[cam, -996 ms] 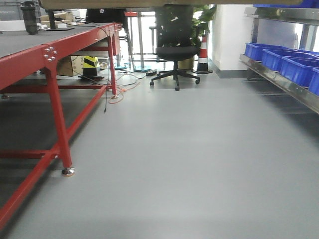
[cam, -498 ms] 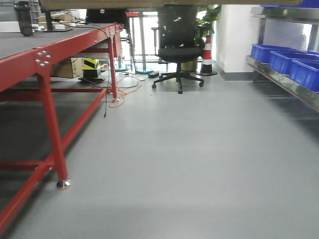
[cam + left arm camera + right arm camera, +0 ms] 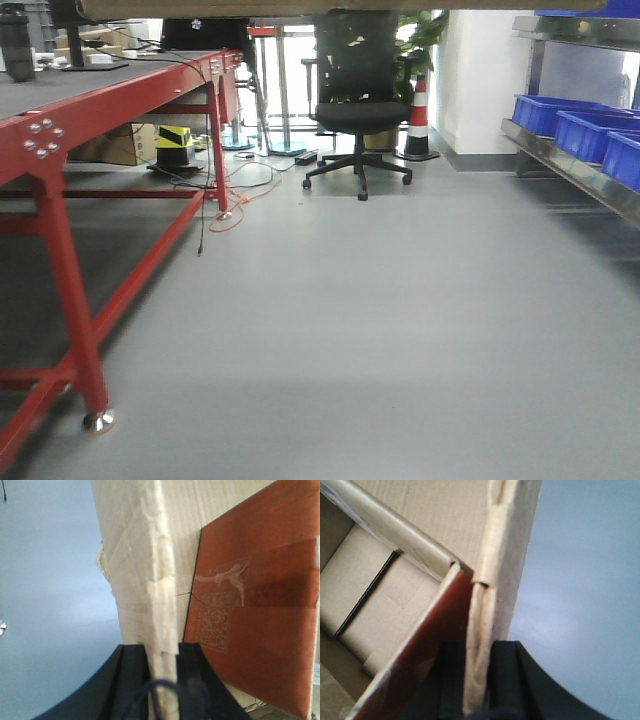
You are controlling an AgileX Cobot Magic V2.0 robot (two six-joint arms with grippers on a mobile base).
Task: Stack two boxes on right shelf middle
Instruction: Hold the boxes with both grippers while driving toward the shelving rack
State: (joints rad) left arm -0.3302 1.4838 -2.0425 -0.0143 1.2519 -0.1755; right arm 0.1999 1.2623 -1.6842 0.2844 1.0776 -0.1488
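Red table leg [image 3: 70,300] slid left, nearer. Left, right jaws pinch carton [image 3: 135,540] walls; red-brown panel [image 3: 260,595] maybe second box.

Front view low, facing floor [image 3: 380,330]; wrist views close, perhaps sharing carton [image 3: 145,555].

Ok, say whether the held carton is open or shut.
Open: the right wrist view looks over the cardboard carton wall pinched by the right gripper onto its inner flaps.

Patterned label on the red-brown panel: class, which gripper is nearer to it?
Left. The left gripper clamps the carton wall right beside the label. The right gripper clamps a carton wall where only the red-brown panel edge shows, with no label visible.
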